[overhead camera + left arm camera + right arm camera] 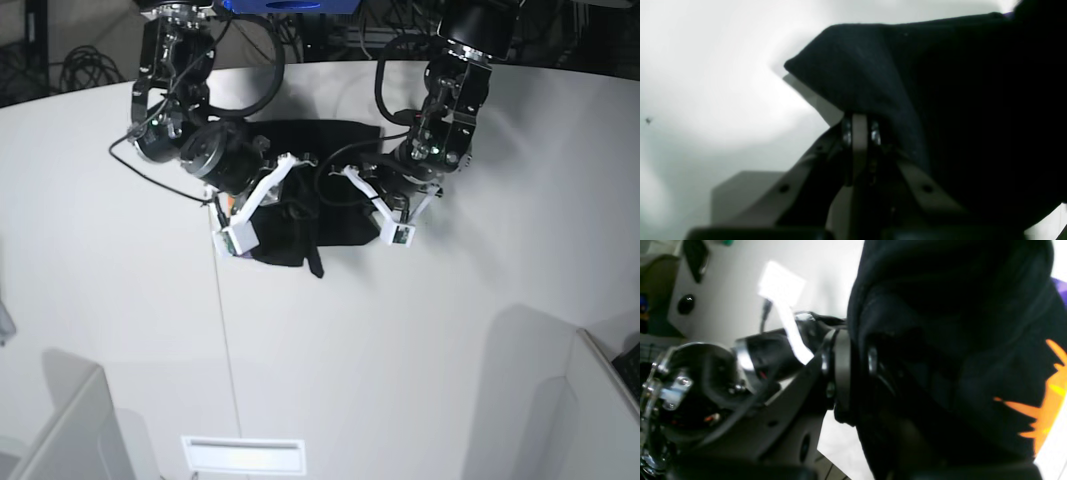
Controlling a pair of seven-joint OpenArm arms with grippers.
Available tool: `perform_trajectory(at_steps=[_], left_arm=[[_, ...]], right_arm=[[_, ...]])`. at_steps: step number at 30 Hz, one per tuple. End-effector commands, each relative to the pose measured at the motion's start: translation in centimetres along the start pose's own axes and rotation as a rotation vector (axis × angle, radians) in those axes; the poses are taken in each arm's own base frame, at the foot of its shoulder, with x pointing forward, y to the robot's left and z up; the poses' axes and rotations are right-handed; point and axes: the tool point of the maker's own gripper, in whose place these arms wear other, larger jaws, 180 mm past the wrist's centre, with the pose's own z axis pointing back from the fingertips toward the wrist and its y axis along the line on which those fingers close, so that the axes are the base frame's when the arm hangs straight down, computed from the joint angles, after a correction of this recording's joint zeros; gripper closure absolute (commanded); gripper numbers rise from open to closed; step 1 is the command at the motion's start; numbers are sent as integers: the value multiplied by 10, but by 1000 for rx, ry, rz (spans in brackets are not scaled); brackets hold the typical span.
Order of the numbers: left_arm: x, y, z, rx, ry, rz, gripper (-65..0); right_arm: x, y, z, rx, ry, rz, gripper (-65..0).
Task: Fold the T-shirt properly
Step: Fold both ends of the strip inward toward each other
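White table [420,330] — both grippers [860,128] [846,370] clamped on black T-shirt [330,150].

Left claw [860,133] pinched closed on black T-shirt [940,100] fabric, right claw [853,373] likewise clamped on cloth, both arms reaching inward, right wrist higher than left.

Black cloth T-shirt [940,356] swallows the right gripper [857,373] jaws, and its orange print runs off the frame's right edge. Left wrist view blurs; cloth buries the left gripper [860,133] tips.
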Motion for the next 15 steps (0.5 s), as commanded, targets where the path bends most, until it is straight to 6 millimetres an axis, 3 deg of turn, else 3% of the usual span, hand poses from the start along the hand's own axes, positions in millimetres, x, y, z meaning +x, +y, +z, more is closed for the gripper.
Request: perform_trajectory(at_steps=[1,6,9,15], left_arm=[[-8,6,3,12,39,-13,0],[-8,14,12,27,30,-27,0],[2,15,20,26,1,-49,0],[2,21,28,37,-4,-71,0]], right_arm=[[15,5,0,23,-60,2,0],[11,-16,-3,-31,-54,-49,0],[8,-18,-4,-35,-53,-57,0],[3,-19,-7,-33,-43,-73,0]])
